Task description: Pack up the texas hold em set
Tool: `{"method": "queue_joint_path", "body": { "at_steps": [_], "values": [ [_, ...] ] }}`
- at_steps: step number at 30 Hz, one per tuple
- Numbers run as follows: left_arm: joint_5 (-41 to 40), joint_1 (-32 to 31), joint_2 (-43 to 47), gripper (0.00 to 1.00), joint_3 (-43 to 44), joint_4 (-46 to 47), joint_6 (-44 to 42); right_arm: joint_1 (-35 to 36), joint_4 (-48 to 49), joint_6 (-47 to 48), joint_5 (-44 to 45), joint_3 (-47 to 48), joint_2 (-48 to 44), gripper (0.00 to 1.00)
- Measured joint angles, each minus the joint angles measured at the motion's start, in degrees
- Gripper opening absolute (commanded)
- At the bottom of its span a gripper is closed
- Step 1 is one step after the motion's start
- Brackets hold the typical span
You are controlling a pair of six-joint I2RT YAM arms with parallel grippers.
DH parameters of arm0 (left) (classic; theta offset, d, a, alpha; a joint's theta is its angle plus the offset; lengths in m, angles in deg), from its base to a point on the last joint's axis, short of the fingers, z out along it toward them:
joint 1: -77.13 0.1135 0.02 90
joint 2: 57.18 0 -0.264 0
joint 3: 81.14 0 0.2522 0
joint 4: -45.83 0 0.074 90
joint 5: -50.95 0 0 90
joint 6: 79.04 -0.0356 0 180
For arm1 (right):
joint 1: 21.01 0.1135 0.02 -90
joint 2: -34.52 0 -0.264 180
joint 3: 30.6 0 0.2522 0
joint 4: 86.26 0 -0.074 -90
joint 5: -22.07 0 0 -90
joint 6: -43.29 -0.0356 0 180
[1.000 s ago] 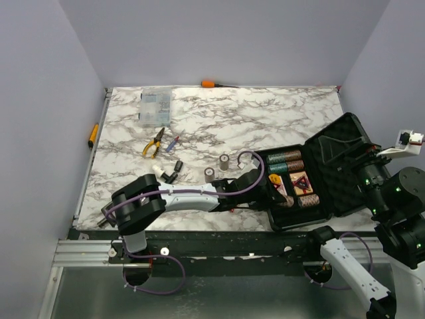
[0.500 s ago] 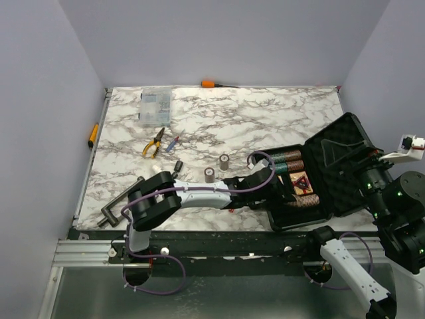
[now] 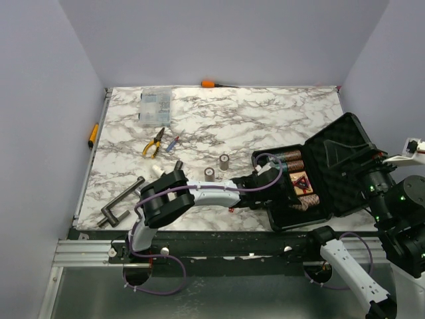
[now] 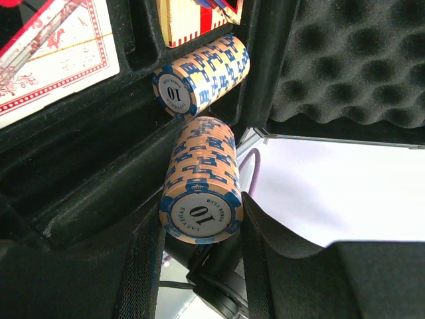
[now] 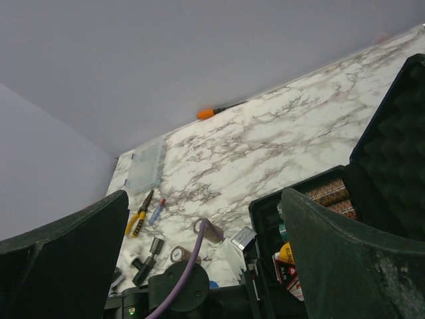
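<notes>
The black case [image 3: 330, 199] lies open at the right of the table, its foam lid [image 4: 352, 60] raised. My left gripper [image 4: 199, 214] reaches into it, shut on an orange-and-blue chip stack [image 4: 199, 176] marked 10. That stack hangs tilted over a foam trough, its far end close to another chip stack [image 4: 202, 73] lying there. A red-backed card deck [image 4: 53, 60] sits beside them. Two brown chip stacks [image 3: 225, 161] [image 3: 210, 175] stand on the marble left of the case. My right gripper [image 5: 204, 196] is raised high at the right, open and empty.
A clear plastic box [image 3: 155, 105] and an orange-handled screwdriver [image 3: 209, 84] lie at the back. Yellow-handled pliers [image 3: 154, 143], a small black cylinder [image 3: 178, 165] and a black L-shaped tool [image 3: 123, 203] sit on the left half of the table.
My left arm has stretched further right, carrying the chip stack deeper into the case. Its elbow moved right, uncovering the L-shaped tool. The right arm shifted only slightly.
</notes>
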Motion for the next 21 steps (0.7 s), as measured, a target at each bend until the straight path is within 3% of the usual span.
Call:
{"method": "queue_joint_path", "body": {
  "at_steps": [21],
  "values": [
    [0.55,0.00,-1.92,0.02,0.98,-1.99,0.83,0.00,-0.66,-0.11,0.57,0.07,-0.79,1.00]
  ]
}}
